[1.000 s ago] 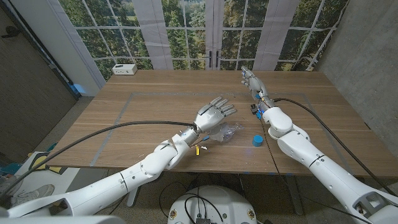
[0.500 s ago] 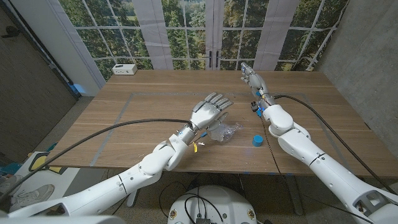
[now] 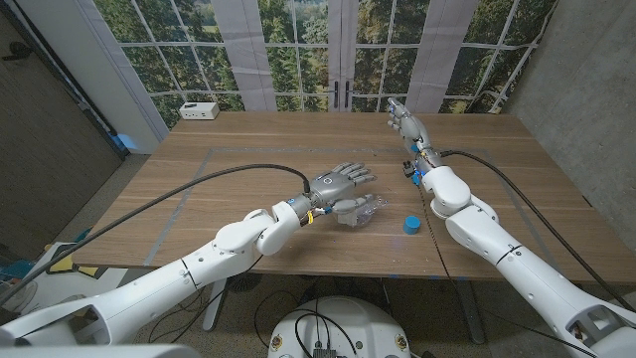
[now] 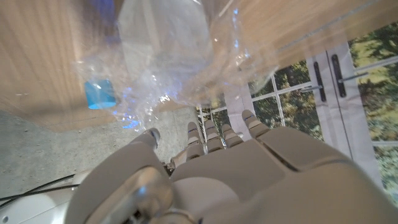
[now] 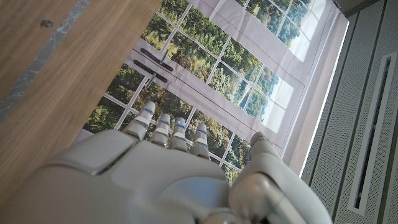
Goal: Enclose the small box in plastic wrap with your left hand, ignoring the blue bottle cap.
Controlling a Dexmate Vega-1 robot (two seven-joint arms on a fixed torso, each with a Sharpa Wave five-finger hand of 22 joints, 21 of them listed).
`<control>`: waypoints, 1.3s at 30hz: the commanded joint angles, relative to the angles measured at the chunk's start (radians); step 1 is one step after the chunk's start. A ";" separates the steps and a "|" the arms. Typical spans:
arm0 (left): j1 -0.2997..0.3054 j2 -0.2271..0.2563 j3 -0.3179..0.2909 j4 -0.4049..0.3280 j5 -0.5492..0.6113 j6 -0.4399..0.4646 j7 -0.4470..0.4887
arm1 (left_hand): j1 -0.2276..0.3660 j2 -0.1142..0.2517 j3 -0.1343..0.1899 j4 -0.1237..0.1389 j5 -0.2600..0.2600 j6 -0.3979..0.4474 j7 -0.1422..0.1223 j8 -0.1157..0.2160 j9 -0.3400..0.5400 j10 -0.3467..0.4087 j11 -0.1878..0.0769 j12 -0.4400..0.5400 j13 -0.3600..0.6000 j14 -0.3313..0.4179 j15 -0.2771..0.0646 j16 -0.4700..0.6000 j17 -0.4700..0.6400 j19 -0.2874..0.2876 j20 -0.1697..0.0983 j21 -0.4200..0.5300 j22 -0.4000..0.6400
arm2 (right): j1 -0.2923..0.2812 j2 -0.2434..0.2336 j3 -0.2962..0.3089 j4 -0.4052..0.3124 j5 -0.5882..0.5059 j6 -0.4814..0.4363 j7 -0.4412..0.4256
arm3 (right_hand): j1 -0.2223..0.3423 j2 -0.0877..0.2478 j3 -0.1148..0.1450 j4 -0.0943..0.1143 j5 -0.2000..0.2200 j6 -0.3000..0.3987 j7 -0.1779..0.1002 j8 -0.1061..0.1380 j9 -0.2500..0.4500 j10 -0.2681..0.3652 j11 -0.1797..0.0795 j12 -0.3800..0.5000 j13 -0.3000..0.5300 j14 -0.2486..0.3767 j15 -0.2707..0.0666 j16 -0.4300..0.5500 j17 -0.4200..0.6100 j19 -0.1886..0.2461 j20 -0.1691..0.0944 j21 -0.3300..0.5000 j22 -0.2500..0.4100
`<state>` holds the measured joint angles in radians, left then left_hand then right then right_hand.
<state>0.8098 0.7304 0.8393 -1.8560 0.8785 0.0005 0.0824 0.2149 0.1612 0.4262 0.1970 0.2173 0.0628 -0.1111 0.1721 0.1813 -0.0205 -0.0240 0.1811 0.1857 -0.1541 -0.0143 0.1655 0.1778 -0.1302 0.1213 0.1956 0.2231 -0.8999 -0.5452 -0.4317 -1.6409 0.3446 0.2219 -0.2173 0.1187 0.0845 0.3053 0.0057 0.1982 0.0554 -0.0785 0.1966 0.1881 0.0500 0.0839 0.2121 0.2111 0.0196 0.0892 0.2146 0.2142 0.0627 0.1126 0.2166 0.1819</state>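
Plastic wrap (image 3: 360,211), left hand (image 3: 338,182) now lower, closer.

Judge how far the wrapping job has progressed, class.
Done: crinkled clear plastic wrap already lies bunched on the wooden table; the small box isn't discernible inside. In hand: the left hand hovers by the wrap, fingers spread, holding nothing. Left: confirming enclosure. The round blue bottle cap sits apart, untouched.

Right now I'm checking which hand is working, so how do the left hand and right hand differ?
The left hand hovers near the table's middle, over the crumpled plastic wrap; the right hand is at the far side, away from it. The left hand's fingers spread towards the wrap; the right hand's fingers point away towards the windows. Both are grey and hold nothing.
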 commanded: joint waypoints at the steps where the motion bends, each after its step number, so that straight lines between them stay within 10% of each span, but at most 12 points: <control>1: -0.040 -0.001 0.037 -0.008 0.056 -0.027 -0.161 | -0.084 0.030 0.000 0.001 0.018 -0.085 -0.014 -0.005 -0.002 -0.088 -0.007 -0.005 -0.001 -0.085 0.003 0.003 0.003 -0.069 -0.004 -0.002 -0.002 | -0.006 -0.001 0.006 0.003 0.003 0.006 -0.001 | 0.000 -0.006 -0.002 0.004 0.001 0.006 -0.004 0.001 0.002 0.005 0.001 0.000 0.002 0.001 0.004 0.004 0.000 0.005 0.006 0.001 0.002; 13: -0.038 -0.013 0.050 -0.010 0.126 0.000 -0.223 | -0.234 0.020 -0.028 0.009 0.050 -0.340 -0.023 -0.005 0.000 -0.335 -0.020 -0.006 -0.001 -0.314 0.028 0.004 0.008 -0.286 -0.018 -0.008 -0.004 | -0.012 -0.001 0.010 0.006 0.003 0.011 -0.007 | -0.003 -0.007 -0.003 0.005 0.001 0.006 -0.006 0.001 0.002 0.004 -0.001 0.000 0.002 -0.001 0.003 0.003 0.001 0.003 0.006 -0.001 0.002; 39: -0.044 -0.022 0.086 -0.019 0.240 0.057 -0.355 | -0.241 0.015 -0.104 0.012 0.072 -0.546 -0.013 -0.004 0.002 -0.495 -0.011 -0.001 0.003 -0.462 0.039 0.009 0.012 -0.427 -0.013 -0.001 0.003 | -0.014 -0.006 0.010 -0.002 0.007 0.003 -0.002 | -0.004 -0.006 -0.003 0.006 0.002 0.005 -0.005 0.000 0.002 0.005 0.000 -0.001 0.001 -0.002 0.006 0.002 0.000 0.002 0.007 -0.003 0.002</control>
<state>0.7625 0.7072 0.9163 -1.8662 1.0802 0.0442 -0.2370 -0.0166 0.0646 0.3283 0.2088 0.2853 -0.1731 -0.1303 0.1661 0.1794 -0.1721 -0.0392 0.1774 0.1841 -0.1688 0.0164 0.1706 0.1882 -0.1680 0.1068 0.1885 0.2210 -0.9102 -0.5475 -0.4225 -1.6334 0.3531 0.2332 -0.2151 0.1187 0.0845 0.3009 0.0099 0.1982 0.0554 -0.0786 0.1966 0.1881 0.0500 0.0839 0.2121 0.2092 0.0195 0.0892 0.2146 0.2142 0.0626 0.1126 0.2166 0.1819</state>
